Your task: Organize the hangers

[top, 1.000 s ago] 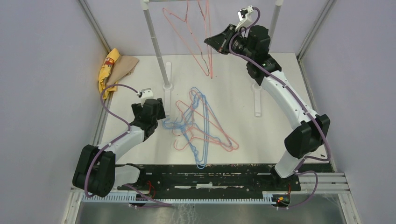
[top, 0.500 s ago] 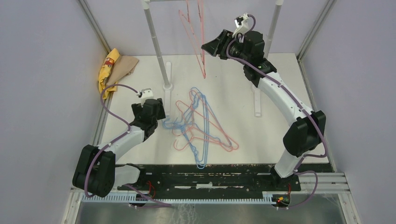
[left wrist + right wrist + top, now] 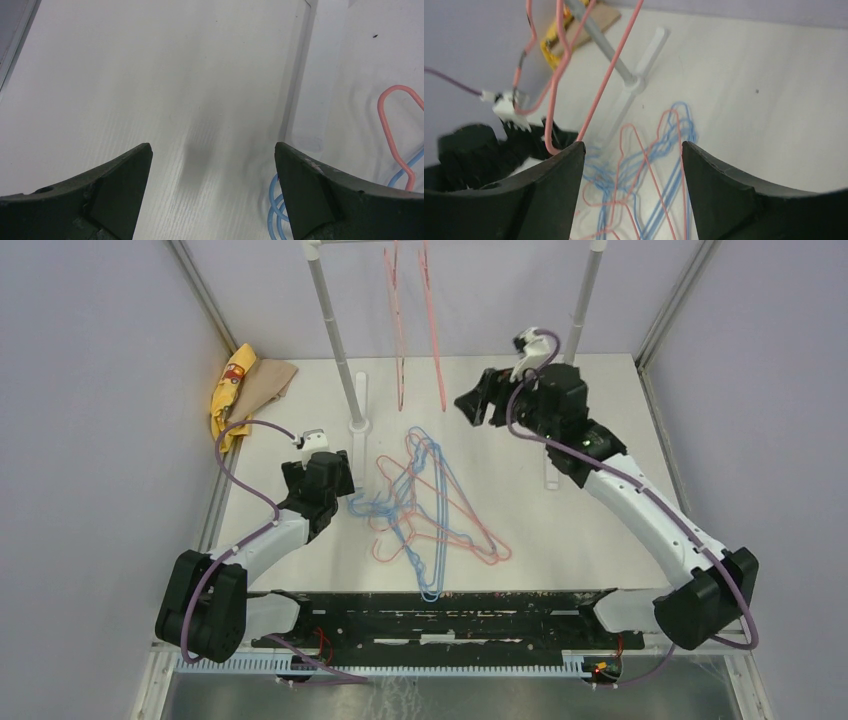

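Note:
Two pink hangers [image 3: 400,335] hang side by side from the rail at the back, seen edge-on. A tangled pile of blue and pink hangers [image 3: 432,512] lies on the table's middle. My right gripper [image 3: 478,400] is open in the air, right of the hanging pair and a little lower, holding nothing. Its wrist view shows open jaws [image 3: 633,150] framing the pile [image 3: 659,165], with the hanging pink wires [image 3: 609,80] at upper left. My left gripper [image 3: 325,472] hovers open and empty just left of the pile. Blue hooks [image 3: 274,205] lie beside its right finger [image 3: 300,190].
The rack's two posts [image 3: 335,340] [image 3: 585,295] rise from white feet [image 3: 358,405] [image 3: 550,455] on the table. A yellow cloth [image 3: 232,385] and a brown sheet [image 3: 270,385] lie at the back left corner. Pale lavender walls close in both sides.
My right gripper opened and let go of the pink hanger, which now hangs on the rail next to the other. The right arm dropped away from the rail. The left arm stayed still.

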{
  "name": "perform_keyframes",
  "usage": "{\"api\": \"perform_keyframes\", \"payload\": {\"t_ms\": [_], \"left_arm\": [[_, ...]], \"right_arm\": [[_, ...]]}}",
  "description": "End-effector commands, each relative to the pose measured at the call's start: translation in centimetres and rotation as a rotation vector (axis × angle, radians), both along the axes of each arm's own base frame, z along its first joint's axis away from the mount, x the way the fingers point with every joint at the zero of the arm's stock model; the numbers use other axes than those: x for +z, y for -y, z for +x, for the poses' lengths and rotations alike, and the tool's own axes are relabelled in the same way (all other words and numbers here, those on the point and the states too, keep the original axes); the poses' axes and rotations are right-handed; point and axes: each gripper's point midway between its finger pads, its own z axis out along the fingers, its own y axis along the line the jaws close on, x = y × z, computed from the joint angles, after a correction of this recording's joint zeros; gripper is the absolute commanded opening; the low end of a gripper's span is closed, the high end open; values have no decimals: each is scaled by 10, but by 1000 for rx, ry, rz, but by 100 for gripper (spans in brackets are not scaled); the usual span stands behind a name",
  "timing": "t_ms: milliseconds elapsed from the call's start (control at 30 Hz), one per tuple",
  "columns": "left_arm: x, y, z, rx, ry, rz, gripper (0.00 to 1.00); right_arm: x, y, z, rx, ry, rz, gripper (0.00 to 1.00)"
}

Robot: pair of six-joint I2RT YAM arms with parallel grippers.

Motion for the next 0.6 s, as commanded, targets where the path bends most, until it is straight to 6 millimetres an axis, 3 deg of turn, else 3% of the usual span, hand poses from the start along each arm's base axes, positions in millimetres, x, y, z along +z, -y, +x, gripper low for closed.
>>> {"api": "perform_keyframes", "payload": {"t_ms": [0, 100, 200, 400, 567], "left_arm": [[11, 0, 8, 35, 54, -18, 99], [10, 0, 7, 34, 52, -18, 99], [10, 0, 7, 33, 53, -19, 99], [9, 0, 8, 33, 48, -16, 99], [10, 0, 8, 34, 51, -18, 99]], "right_arm": [[-118, -21, -40, 103, -161, -358, 75], [-185, -42, -75, 226, -264, -504, 64], [-233, -42, -94, 276, -322, -606, 61], [-273, -55, -106, 360, -361, -617, 55], [-295, -72, -129, 460, -373, -696, 50]]}}
